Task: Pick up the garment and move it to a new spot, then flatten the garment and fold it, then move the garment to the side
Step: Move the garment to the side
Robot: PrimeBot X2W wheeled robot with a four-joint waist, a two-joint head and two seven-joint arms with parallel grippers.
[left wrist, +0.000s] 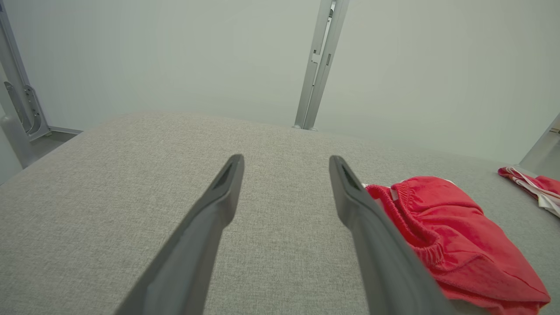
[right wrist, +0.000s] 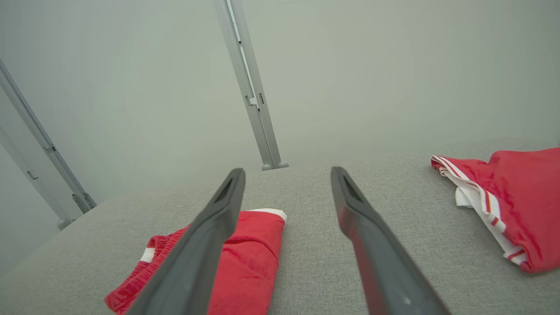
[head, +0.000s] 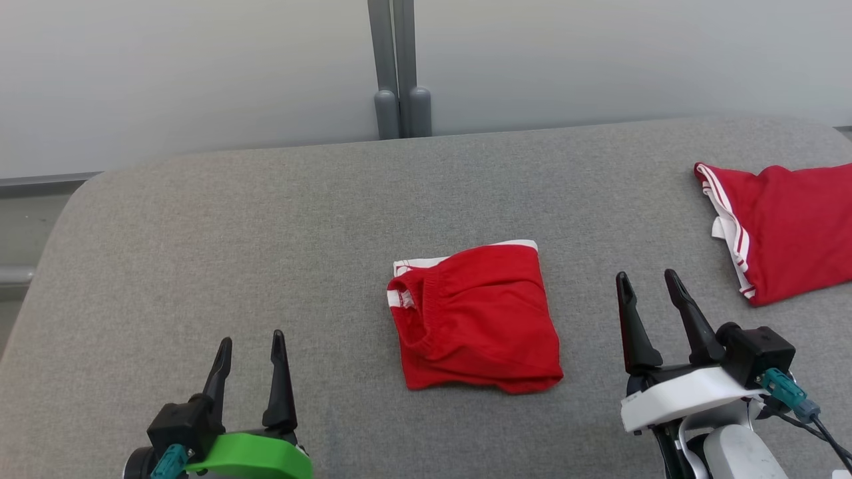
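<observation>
Your folded garment point(head: 476, 319) lies mid-frame; left gripper point(head: 251, 336) lower left, right gripper point(head: 645, 273) lower right, both spread, empty

We record the left gripper point(head: 251, 336), at seven o'clock in the head view, as two long black fingers point(head: 279, 386) tapering to points, seated in a black block point(head: 180, 422) with a teal connector point(head: 170, 460) and a glossy green shell point(head: 256, 456). The right gripper point(head: 645, 273), at four o'clock, has the same black pair on a white shell point(head: 685, 396), with a black housing point(head: 759, 352), a teal plug point(head: 784, 389) trailing black cables point(head: 822, 432), and a pale grey forearm point(head: 739, 452). In both wrist views we note a matt dark grey finish.
</observation>
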